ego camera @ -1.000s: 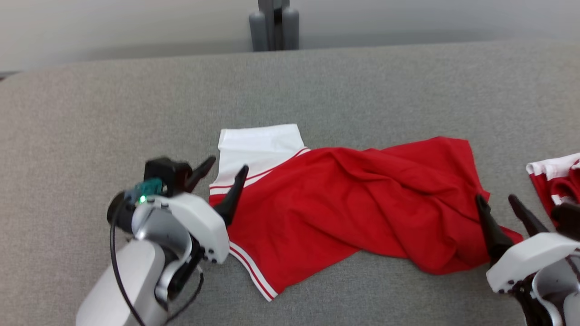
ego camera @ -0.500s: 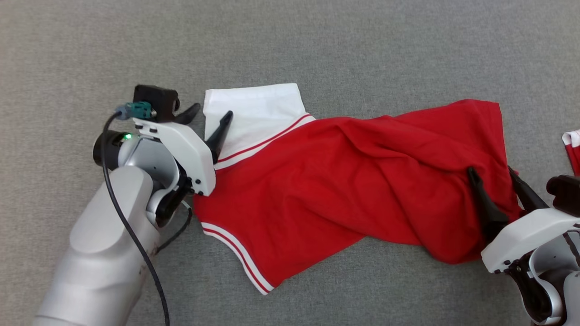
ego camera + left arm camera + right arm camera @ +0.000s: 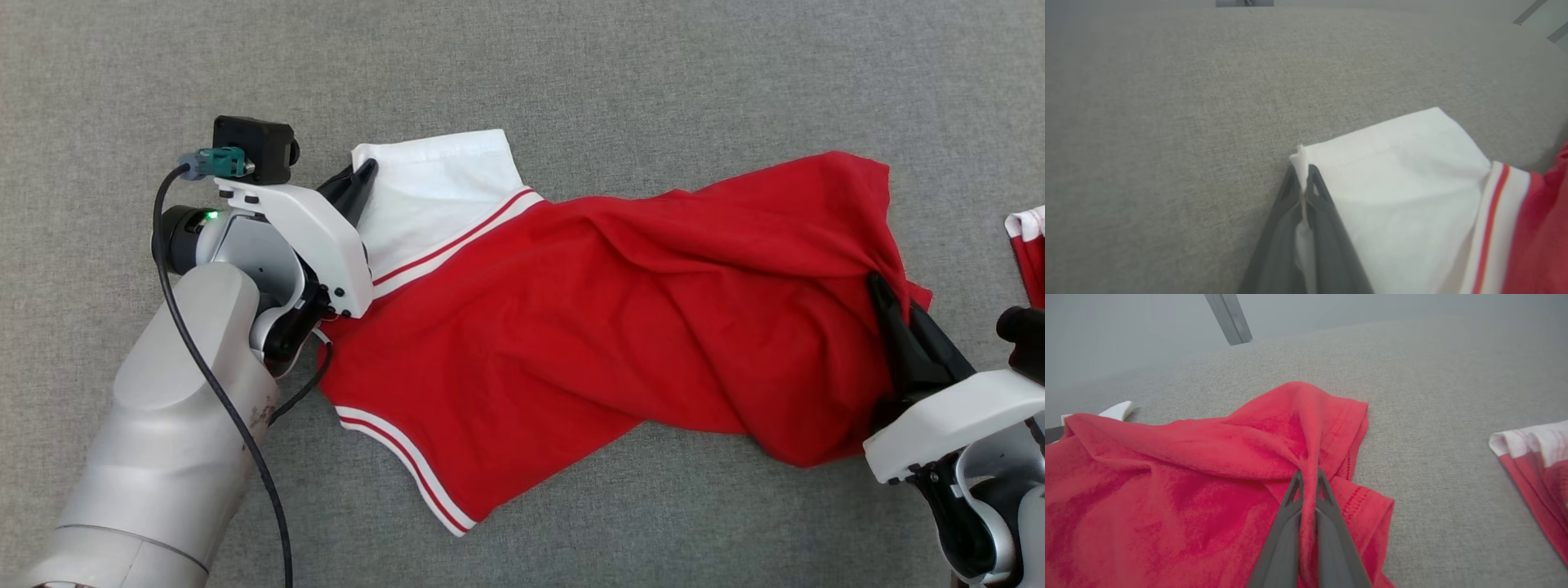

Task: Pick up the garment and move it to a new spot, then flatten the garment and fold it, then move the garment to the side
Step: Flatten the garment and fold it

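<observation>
The garment is a red shirt with a white sleeve and red-and-white trim, lying crumpled across the grey surface. My left gripper is shut on the corner of the white sleeve; in the left wrist view my left gripper has white cloth pinched between its dark fingers. At the right end my right gripper is shut on a ridge of the red hem. The right wrist view has my right gripper clamping that raised red fold of the garment.
A second red-and-white cloth lies at the far right edge, also in the right wrist view. The grey fabric surface stretches wide around the garment. A grey post stands beyond the far edge.
Both grippers went from open to shut on the garment: left on the white sleeve corner, right on the red hem. The head camera tilted down, shifting the whole picture.
</observation>
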Motion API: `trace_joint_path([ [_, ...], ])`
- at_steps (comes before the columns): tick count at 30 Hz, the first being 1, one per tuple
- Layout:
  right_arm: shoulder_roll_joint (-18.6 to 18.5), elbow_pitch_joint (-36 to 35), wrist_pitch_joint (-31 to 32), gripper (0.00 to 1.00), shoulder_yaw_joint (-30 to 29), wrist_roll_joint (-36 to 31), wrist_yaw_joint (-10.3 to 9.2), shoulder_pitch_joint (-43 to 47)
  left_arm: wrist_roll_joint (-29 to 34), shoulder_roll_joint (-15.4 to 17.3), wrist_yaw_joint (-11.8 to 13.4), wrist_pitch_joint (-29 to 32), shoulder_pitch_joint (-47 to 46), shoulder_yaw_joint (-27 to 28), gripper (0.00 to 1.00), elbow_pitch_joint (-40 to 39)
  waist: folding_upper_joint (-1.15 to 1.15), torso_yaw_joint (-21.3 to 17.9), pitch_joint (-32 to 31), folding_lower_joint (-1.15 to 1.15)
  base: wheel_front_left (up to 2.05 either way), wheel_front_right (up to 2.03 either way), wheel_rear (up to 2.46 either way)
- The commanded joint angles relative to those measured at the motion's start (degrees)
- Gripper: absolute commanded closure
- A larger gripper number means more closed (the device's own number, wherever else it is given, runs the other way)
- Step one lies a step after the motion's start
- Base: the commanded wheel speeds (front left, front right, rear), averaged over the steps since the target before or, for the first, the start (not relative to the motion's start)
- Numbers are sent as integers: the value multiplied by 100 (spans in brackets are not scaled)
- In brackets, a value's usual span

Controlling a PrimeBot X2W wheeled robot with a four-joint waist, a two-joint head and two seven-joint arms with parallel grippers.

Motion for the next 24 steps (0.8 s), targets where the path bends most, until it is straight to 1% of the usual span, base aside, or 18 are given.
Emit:
trace_joint_path([
  [1, -2, -58, -86, 100, -19, 30, -2, -46, 39, 22, -14, -101, 17, -40, 100, 85, 0, -8, -37, 0, 0, 0, 0],
  [2, 2, -120, -191, 100, -14, 41, -2, -107, 57, 71, -24, -306, -30, -42, 100, 50, 0, -18, -90, 0, 0, 0, 0],
  [7, 16, -269, -533, 100, -29, 191, -2, -383, 98, 229, -19, -882, -106, 64, 100, -217, 0, -73, -297, 0, 0, 0, 0],
  [10, -16, -295, -687, 100, -9, 208, -2, -676, 158, 376, 78, -1231, -169, 160, 100, -571, 0, -96, -470, 0, 0, 0, 0],
  [14, -113, -220, -780, 100, 58, 301, -2, -1139, 311, 585, 280, -1555, -236, 277, 100, -1336, 0, -81, -744, 0, 0, 0, 0],
  [19, -292, -112, -775, 100, 154, 399, -2, -1731, 468, 887, 606, -1513, -323, 432, 100, -2559, 0, -28, -1105, 0, 0, 0, 0],
  [24, -483, -56, -707, 100, 257, 511, -2, -2220, 595, 1171, 950, -1172, -297, 561, 100, -3751, 0, 17, -1441, 0, 0, 0, 0],
])
